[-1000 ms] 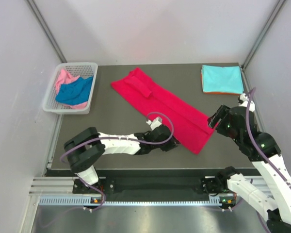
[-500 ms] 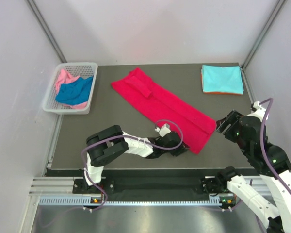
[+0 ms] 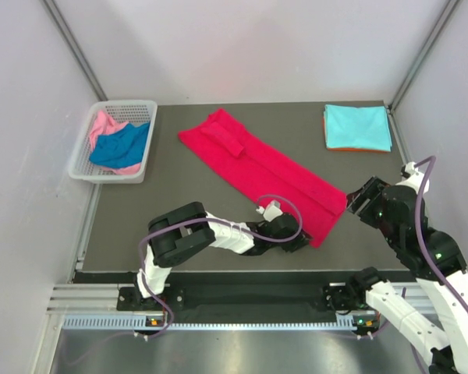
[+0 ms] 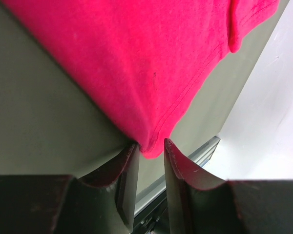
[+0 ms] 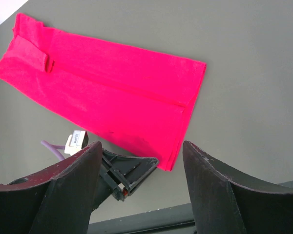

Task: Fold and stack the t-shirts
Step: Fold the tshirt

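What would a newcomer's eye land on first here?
The crimson shirt, a long diagonal strip across the middle of the table, with the left claw straddling its near corner, jaws apart. A folded turquoise shirt lies at the far right; a white basket at far left holds a blue shirt and a pink shirt.

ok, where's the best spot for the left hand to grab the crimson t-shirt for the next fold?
The near hem corner, coming in low from the table's front edge. The crimson t-shirt lies flat as a long diagonal strip, and that corner points toward the left hand, sitting between its open fingers.
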Motion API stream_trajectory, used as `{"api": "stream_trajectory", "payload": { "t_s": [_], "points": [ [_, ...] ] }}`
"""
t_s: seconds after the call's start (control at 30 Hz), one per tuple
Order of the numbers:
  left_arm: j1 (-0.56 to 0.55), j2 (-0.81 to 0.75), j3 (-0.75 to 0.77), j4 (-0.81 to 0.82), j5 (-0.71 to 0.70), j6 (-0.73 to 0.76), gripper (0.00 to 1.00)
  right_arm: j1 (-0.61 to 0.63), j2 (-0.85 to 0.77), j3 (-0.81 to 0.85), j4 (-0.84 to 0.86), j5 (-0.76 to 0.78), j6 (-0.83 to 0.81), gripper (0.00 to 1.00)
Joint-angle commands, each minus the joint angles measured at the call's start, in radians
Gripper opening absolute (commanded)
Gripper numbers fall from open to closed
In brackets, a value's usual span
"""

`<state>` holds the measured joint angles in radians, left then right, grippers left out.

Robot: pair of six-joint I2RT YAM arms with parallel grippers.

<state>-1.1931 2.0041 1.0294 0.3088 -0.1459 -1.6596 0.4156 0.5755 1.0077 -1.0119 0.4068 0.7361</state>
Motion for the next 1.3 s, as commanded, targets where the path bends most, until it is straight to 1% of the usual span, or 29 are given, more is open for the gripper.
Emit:
{"api": "stream_trajectory", "payload": {
  "t_s": [0.0,0.07,0.17,0.2,0.3,0.33,0.43,0.57,0.67,0.7,0.83,1.0,1.13,1.27],
  "points": [
    [-0.005,0.045,0.023,-0.053,-0.011,-0.011,0.32,-0.006,-0.009,-0.004,0.033,0.01,0.005,0.67],
    [-0.005,0.051,0.028,-0.054,0.005,-0.012,0.31,-0.006,-0.008,-0.006,0.036,0.004,0.005,0.67],
    [-0.003,0.044,0.02,-0.073,0.008,-0.019,0.25,-0.006,-0.005,-0.004,0.035,0.003,0.005,0.67],
    [-0.005,0.038,0.015,-0.079,0.006,-0.02,0.2,-0.008,-0.006,-0.003,0.035,0.004,0.005,0.67],
    [-0.005,0.018,0.003,-0.082,0.008,0.0,0.1,-0.006,-0.006,-0.001,0.036,0.003,0.008,0.67],
    [-0.006,0.016,0.009,-0.1,0.012,0.009,0.0,-0.006,-0.008,-0.001,0.036,0.001,0.009,0.67],
    [-0.01,0.01,0.029,-0.163,0.034,0.04,0.0,-0.008,-0.003,-0.003,0.042,-0.008,0.008,0.67],
    [-0.013,-0.036,0.026,-0.246,0.031,0.084,0.0,-0.006,0.01,0.0,0.045,-0.017,0.002,0.67],
    [-0.011,-0.063,0.008,-0.27,0.043,0.119,0.0,-0.008,0.014,-0.006,0.05,-0.028,-0.003,0.67],
    [-0.013,-0.068,-0.005,-0.295,0.057,0.121,0.0,-0.008,0.012,-0.009,0.056,-0.036,-0.006,0.67],
    [-0.019,-0.099,-0.083,-0.292,0.092,0.11,0.0,-0.008,0.012,-0.043,0.094,-0.083,-0.017,0.66],
    [-0.019,-0.212,-0.19,-0.304,0.063,0.121,0.0,-0.006,0.034,-0.063,0.113,-0.112,-0.03,0.67],
    [-0.026,-0.283,-0.226,-0.424,0.048,0.144,0.0,-0.006,0.043,-0.075,0.128,-0.131,-0.04,0.67],
    [-0.036,-0.364,-0.284,-0.458,0.025,0.118,0.0,-0.009,0.055,-0.083,0.145,-0.149,-0.04,0.67]
  ]
}}
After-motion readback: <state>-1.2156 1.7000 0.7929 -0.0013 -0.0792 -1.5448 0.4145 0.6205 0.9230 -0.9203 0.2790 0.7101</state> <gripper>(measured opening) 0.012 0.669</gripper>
